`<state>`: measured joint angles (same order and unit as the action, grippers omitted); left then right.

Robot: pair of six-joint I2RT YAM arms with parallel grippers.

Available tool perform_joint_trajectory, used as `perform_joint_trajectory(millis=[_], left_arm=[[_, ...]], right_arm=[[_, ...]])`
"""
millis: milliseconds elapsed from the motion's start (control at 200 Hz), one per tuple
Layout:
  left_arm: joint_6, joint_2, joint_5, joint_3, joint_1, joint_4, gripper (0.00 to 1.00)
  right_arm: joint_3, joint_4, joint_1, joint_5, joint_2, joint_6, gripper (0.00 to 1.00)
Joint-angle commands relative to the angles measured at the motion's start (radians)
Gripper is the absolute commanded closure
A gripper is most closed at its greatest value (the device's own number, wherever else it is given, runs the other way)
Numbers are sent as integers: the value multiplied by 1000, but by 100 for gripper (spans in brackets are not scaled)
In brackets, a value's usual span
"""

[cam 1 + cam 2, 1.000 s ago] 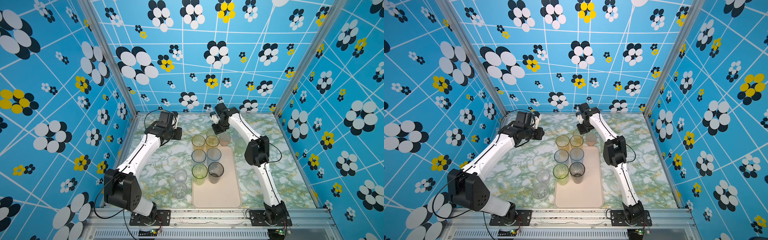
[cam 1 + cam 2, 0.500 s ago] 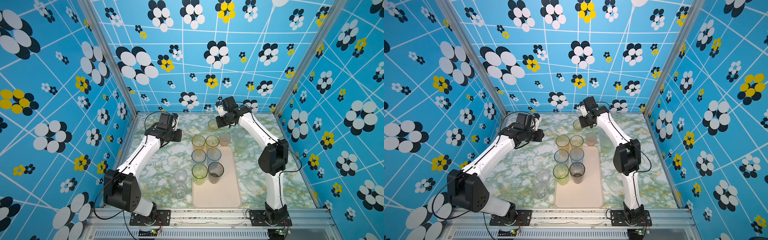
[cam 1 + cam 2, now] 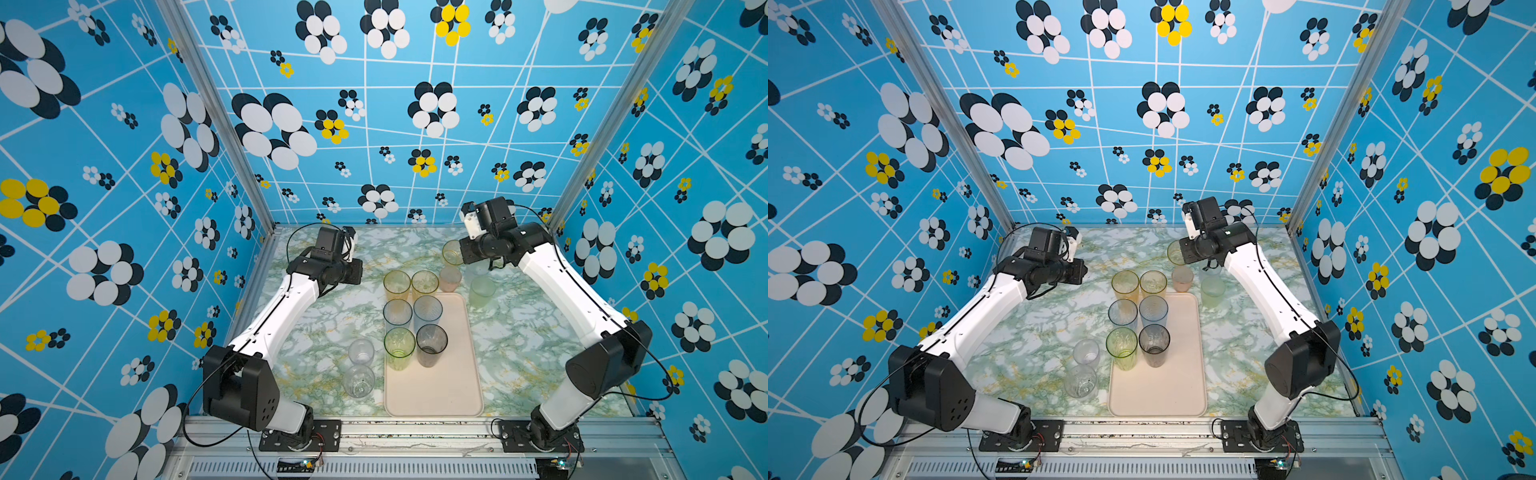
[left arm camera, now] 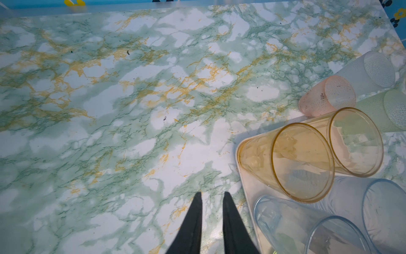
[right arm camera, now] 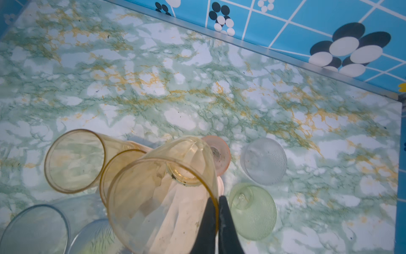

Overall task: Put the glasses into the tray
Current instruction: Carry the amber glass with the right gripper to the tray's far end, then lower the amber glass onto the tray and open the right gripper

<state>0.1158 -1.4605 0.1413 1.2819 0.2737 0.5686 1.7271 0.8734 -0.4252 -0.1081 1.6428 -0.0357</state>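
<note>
Rim pinch by right gripper (image 5: pixel 216 199) could let amber tumbler (image 5: pixel 158 198) swing into standing glasses (image 5: pixel 74 160). Left gripper (image 4: pixel 212 194) hangs slightly parted, empty

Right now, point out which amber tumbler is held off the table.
The amber tumbler pinched by its rim in the right gripper; the other two amber tumblers stand at the tray's far end.

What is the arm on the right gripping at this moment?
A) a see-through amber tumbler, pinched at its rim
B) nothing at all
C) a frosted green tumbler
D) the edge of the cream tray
A: in the right wrist view, the right tool is closed on the rim of the translucent amber tumbler, one finger inside the rim and one outside.
</note>
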Motion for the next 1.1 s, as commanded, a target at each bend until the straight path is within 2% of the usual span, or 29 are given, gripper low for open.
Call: perform_joint_trajectory(millis=[0, 175, 340, 645, 1100], left_arm=[[-18, 48, -2, -4, 8, -9, 79], [-18, 63, 2, 4, 14, -5, 79], [-18, 72, 0, 1, 20, 1, 79], [-21, 90, -20, -13, 20, 14, 79], [-27, 73, -23, -5, 19, 16, 79]], right_arm=[[-95, 80, -4, -62, -77, -60, 100], [-250, 96, -7, -40, -129, -108, 100], [-313, 67, -23, -6, -90, -128, 100], [-296, 17, -32, 36, 60, -132, 100], [-248, -27, -24, 61, 183, -138, 100]])
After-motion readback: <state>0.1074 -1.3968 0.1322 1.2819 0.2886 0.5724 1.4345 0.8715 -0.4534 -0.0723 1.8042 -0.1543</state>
